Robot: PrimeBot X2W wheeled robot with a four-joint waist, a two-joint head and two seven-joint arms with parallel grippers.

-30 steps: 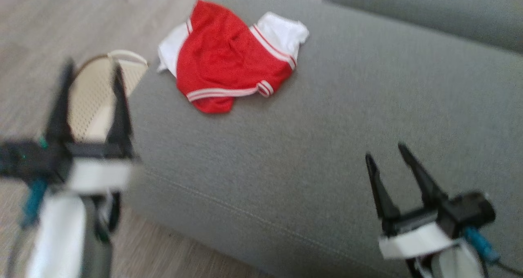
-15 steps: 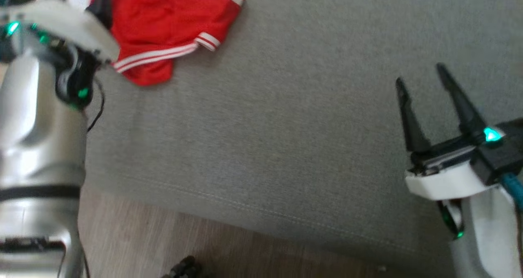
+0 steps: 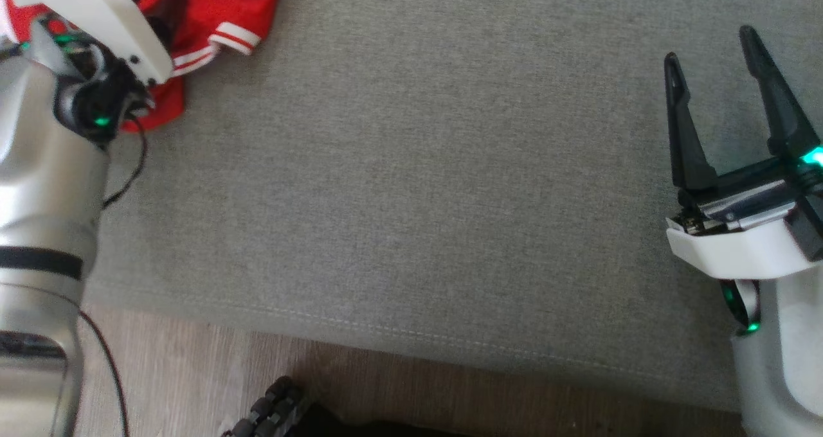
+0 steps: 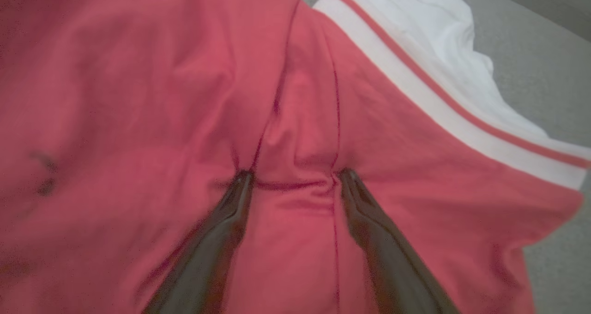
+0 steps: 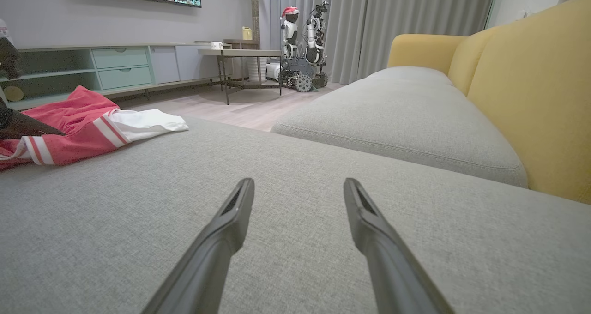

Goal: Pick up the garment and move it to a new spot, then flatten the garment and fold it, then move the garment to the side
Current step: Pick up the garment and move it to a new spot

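So, our left gripper (image 4: 293,178) is down on the red-and-white garment (image 4: 138,97). Its two fingers are spread wide and both tips are pushed into the red fabric, with a little ridge of cloth bunched up between them. They aren't pinching it, just planted either side of that ridge. A white-and-red striped band and a white panel lie off to the right of the fingers in the left wrist view.

From the head view, the garment (image 3: 225,0) sits at the far left corner of the grey sofa cushion (image 3: 418,167), and our left arm (image 3: 45,167) covers part of it. We can't make out the fingers themselves from up there.

Our right gripper (image 3: 709,45) is way over on the right side of the same cushion, jaws spread and nothing between them, just bare grey fabric ahead. From its wrist camera, the garment (image 5: 69,120) is well off to the left, far from the right gripper (image 5: 299,182).
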